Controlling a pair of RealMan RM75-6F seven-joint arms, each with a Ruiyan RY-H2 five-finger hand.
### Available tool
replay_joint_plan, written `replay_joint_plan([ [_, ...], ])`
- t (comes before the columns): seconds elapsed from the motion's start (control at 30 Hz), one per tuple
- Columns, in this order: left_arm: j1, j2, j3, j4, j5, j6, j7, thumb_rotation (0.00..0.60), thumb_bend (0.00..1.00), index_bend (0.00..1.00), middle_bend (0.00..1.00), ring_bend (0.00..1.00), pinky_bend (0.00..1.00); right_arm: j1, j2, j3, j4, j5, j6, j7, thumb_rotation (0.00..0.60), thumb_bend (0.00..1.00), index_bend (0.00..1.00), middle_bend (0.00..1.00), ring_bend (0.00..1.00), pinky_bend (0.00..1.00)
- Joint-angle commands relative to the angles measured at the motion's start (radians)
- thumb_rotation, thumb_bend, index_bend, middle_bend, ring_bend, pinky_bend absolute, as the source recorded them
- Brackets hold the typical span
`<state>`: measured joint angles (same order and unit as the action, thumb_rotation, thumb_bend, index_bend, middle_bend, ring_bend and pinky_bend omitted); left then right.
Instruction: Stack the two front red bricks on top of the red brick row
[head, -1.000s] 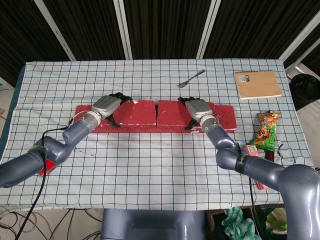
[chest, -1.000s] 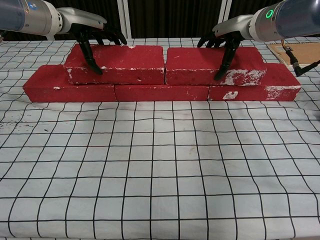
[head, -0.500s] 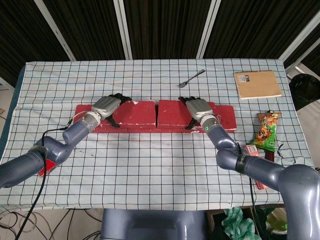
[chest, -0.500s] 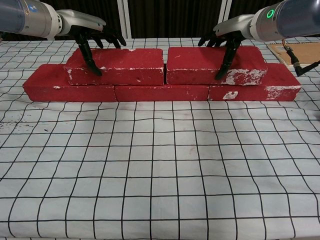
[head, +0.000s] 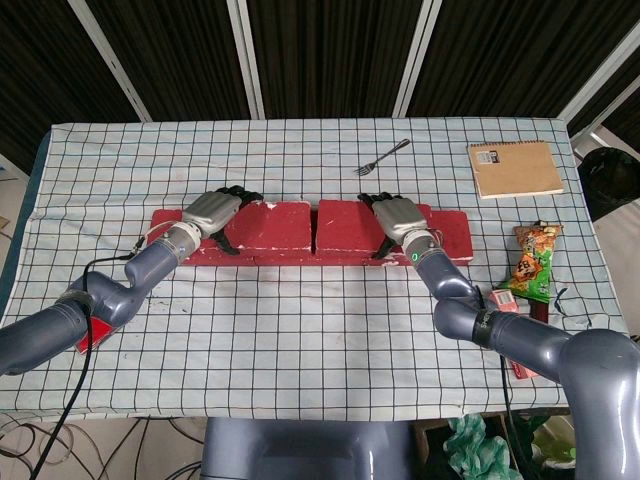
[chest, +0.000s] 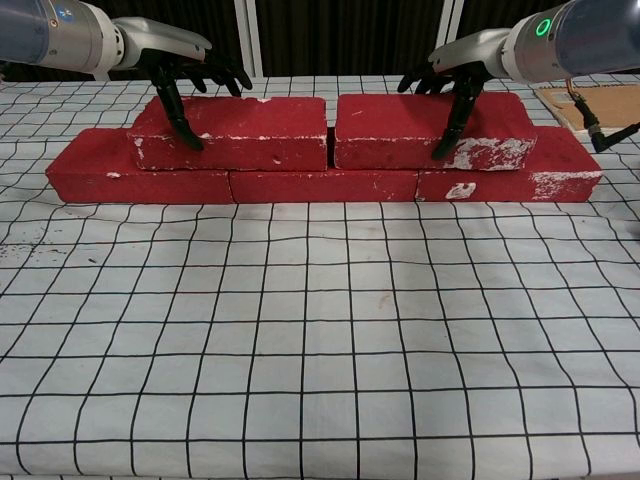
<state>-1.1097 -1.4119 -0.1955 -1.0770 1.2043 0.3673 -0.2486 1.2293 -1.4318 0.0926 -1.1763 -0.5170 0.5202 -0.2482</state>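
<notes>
Gripping upper left brick (chest: 235, 130) with left hand (chest: 185, 62) fingers, right hand (chest: 462, 68) fingers gripping upper right brick (chest: 430, 128), no readable writing

upper bricks (chest: 330, 130) on brick row (chest: 320, 185) | fork (head: 382, 157) behind | notebook (head: 515, 168) right

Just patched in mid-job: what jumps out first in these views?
The red brick wall across the table's middle: two upper bricks, left and right, sit on the bottom row with a narrow gap between them. The left hand and right hand each grip one, fingers draped down the front face. A fork and notebook lie behind.
</notes>
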Motion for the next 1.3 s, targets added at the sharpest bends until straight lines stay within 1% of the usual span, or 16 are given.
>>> replay_joint_plan([
  [0.03,0.0,0.003,0.001,-0.002,-0.004,0.0,0.005,0.6,0.0,0.1,0.11,0.0,0.1,-0.001,0.001,0.0,-0.001,-0.001,0.0,0.001,0.6,0.0,0.05,0.1,0.05,0.15],
  [0.57,0.002,0.019,0.003,-0.022,-0.036,0.006,0.03,0.6,0.0,0.1,0.11,0.0,0.1,-0.008,0.006,0.0,-0.008,-0.008,0.006,0.008,0.6,0.0,0.05,0.1,0.05,0.15],
  [1.3,0.001,0.018,0.007,-0.029,-0.062,0.009,0.054,0.6,0.0,0.1,0.11,0.0,0.1,-0.018,0.011,-0.004,-0.023,-0.02,0.001,0.016,0.6,0.0,0.05,0.1,0.05,0.15],
])
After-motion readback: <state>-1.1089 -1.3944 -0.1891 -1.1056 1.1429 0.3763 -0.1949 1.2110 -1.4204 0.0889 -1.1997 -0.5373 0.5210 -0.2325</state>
